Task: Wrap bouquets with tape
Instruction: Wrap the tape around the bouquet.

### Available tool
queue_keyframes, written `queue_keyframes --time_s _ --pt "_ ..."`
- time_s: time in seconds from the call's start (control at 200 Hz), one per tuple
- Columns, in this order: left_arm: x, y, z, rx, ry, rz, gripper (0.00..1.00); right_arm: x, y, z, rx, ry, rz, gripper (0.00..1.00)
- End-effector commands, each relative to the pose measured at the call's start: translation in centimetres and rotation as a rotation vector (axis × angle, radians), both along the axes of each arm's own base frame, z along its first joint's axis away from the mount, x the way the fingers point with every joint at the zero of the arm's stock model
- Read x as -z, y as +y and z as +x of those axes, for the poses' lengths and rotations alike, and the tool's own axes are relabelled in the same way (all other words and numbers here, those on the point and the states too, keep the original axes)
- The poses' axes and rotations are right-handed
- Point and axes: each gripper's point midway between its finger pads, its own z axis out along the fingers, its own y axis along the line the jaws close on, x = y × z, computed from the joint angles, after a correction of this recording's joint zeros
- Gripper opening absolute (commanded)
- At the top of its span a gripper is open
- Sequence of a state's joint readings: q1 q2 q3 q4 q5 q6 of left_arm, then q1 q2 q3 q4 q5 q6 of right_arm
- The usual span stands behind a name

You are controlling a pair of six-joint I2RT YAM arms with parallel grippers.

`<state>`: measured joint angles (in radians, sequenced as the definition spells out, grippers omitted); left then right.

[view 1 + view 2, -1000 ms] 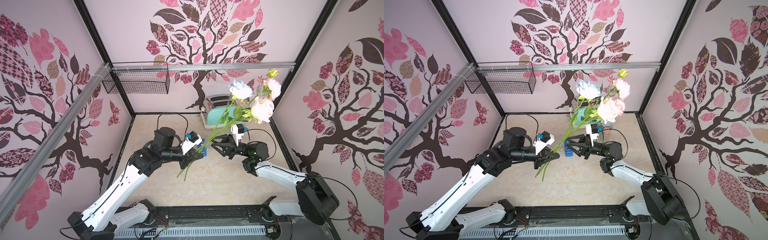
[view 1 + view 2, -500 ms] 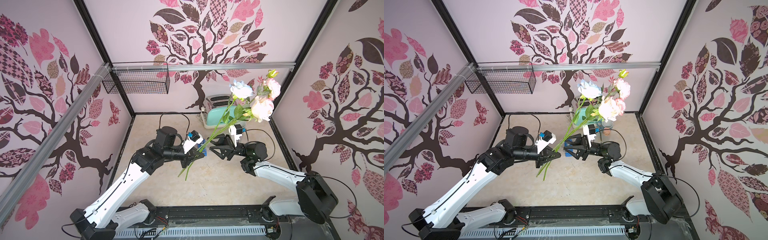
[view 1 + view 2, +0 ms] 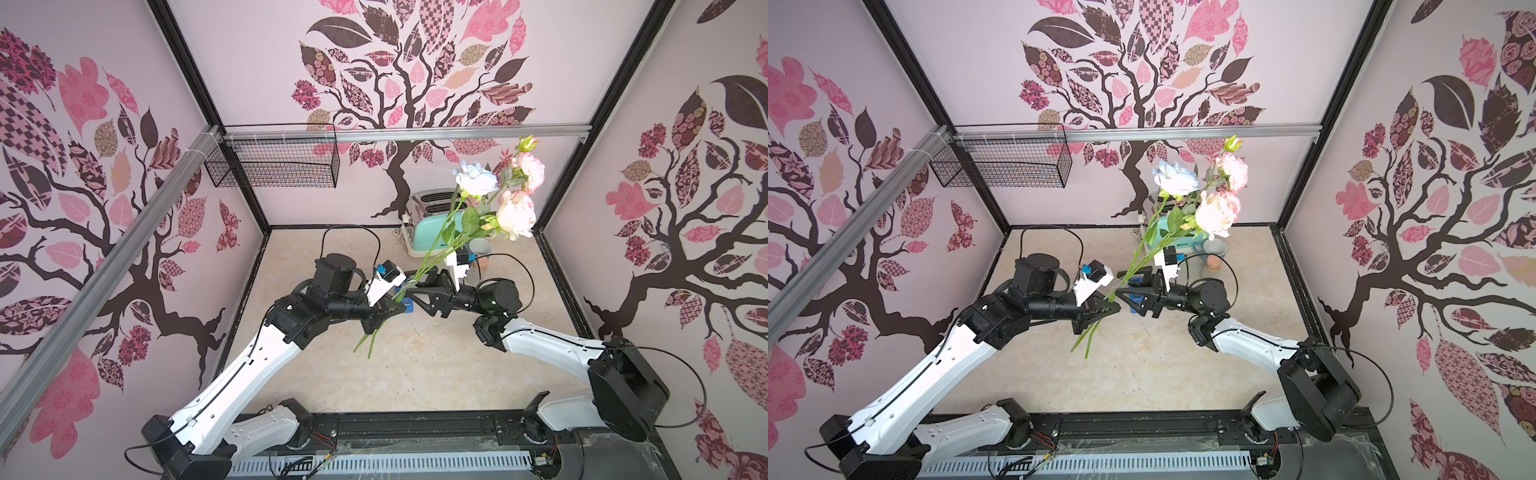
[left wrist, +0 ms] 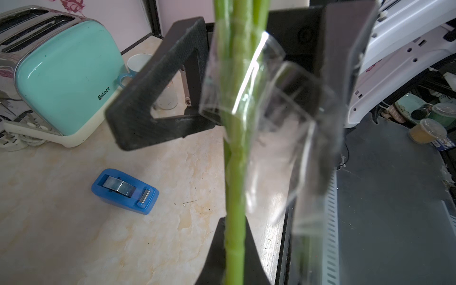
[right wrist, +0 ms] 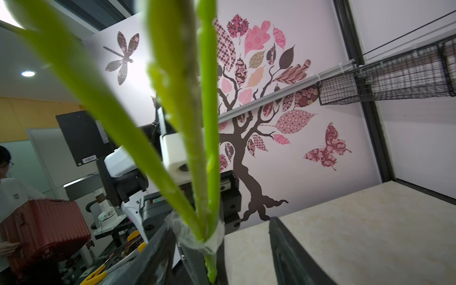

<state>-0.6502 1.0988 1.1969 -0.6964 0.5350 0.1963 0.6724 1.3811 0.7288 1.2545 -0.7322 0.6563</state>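
Pinching the bouquet [image 3: 469,218] low on its green stems, my left end effector [image 3: 390,309] was pressed tight at the middle of a top view, blooms leaning to the upper right. My right end effector [image 3: 414,289] stood spread, its jaws either side of the stems, where a strip of clear tape [image 4: 246,74] was looped around them. Down on the counter [image 3: 415,374] the blue tape dispenser [image 4: 124,191] sat near the mint toaster [image 4: 66,76], apart from it.
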Motion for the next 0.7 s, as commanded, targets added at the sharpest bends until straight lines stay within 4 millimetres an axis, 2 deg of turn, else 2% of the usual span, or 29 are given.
queue_keyframes --time_s 0.0,0.35,0.485,0.695 --pt "1.7 0.1 0.4 -0.019 -0.024 0.057 0.0 -0.2 1.2 1.5 0.081 0.022 -0.016 0.63" --pt "3.3 1.4 3.0 -0.199 -0.193 0.219 0.0 2.2 2.6 4.9 0.348 0.167 -0.122 0.63" --pt "3.5 2.5 4.5 -0.297 -0.237 0.244 0.0 2.5 1.2 6.5 0.47 0.284 -0.049 0.63" --pt "3.7 3.3 5.5 -0.386 -0.285 0.23 0.0 2.9 -0.2 7.9 0.611 0.382 0.026 0.6"
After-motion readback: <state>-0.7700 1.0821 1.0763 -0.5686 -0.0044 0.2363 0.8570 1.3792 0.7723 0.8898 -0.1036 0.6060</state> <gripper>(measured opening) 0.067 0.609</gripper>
